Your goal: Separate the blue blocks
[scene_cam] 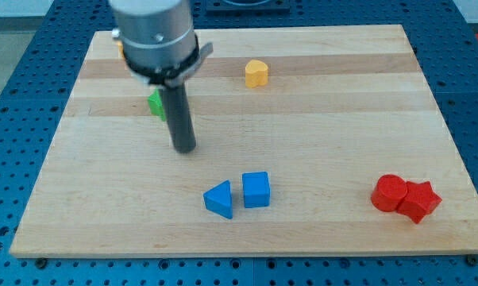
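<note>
Two blue blocks lay near the board's (318,103) bottom centre: a blue triangle (219,199), apex toward the view's left, just beside a blue cube (256,190). Two red blocks (405,196), two yellow blocks (256,73) and one green block (156,104) were present. My tip (184,148), having no jaws, stood above-left, apart.

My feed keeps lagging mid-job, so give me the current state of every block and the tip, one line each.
my tip: on the board, up-left of the blue pair, touching no block.
blue triangle: beside the blue cube, narrow gap, not yet separated.
blue cube: right of the triangle, upright.
green block: partly hidden behind the rod.
yellow blocks: two, apart, near the view's top.
red blocks: two, touching, at the view's right.
</note>
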`<state>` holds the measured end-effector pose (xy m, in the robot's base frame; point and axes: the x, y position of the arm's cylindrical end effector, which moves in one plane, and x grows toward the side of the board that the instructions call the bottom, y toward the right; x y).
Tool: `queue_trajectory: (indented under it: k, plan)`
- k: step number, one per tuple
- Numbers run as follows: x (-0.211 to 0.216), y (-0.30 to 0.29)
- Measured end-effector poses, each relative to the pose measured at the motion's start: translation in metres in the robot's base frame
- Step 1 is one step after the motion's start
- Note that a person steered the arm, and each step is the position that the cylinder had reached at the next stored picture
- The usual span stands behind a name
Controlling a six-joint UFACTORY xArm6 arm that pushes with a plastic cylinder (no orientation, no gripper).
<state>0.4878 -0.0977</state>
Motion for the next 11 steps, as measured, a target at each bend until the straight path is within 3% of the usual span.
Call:
queue_trajectory:
  k: [2, 3, 7, 11]
  plan:
    - [0.111, 0.002]
    - [0.124, 0.021]
    - [0.050, 0.092]
    - [0.040, 0.043]
